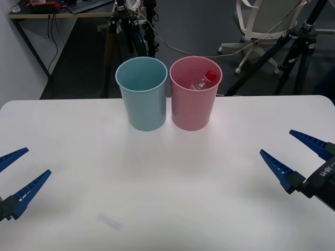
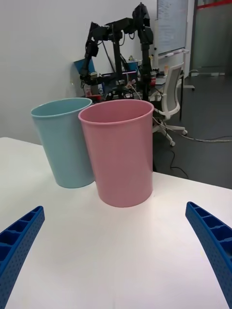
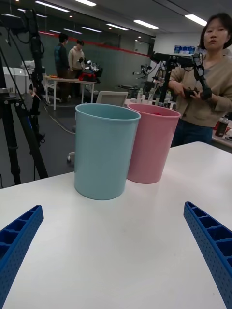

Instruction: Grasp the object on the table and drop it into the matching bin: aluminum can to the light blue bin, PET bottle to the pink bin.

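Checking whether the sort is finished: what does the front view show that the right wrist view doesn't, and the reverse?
Front view alone: the bottle lying inside the pink bin, the blue bin's bare inside, and the open left gripper low at the left. Right wrist view alone: the bins' outer walls side-on. Both: the two bins side by side on the table and the open right gripper, off the bins.

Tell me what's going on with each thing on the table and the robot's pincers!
Bottle: inside the pink bucket, leaning, red cap up.
Pink bucket: upright, holding the bottle.
Blue bucket: upright, nothing visible inside, touching the pink one.
Left pincer: open, holding nothing.
Right pincer: open, holding nothing.
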Controlling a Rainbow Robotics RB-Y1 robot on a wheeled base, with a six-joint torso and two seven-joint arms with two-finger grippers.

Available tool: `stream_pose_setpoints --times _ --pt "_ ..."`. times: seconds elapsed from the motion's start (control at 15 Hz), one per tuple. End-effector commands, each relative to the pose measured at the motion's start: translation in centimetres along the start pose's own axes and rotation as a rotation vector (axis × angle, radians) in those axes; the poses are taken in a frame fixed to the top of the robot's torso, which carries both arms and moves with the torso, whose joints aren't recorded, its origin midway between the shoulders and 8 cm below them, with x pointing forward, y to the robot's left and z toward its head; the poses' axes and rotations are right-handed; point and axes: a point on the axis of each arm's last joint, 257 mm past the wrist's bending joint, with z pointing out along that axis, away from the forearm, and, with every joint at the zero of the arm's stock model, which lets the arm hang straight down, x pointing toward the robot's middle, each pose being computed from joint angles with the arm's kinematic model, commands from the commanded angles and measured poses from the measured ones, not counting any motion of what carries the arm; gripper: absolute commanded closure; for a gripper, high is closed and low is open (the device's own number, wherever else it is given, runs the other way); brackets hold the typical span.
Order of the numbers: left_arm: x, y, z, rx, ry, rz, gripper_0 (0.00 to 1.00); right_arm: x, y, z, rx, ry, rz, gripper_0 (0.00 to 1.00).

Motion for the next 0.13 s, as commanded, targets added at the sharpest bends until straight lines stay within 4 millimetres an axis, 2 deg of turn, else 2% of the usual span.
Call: stream_pose_setpoints --times 0.07,0.13 --pt "0.00 0.00 0.00 0.000 0.000 0.000 0.00 0.11 -0.12 -0.01 0.005 0.003 -0.003 0.00" --pt "0.00 0.00 0.00 0.000 0.000 0.000 0.00 0.11 -0.12 -0.01 0.005 0.003 -0.003 0.00"
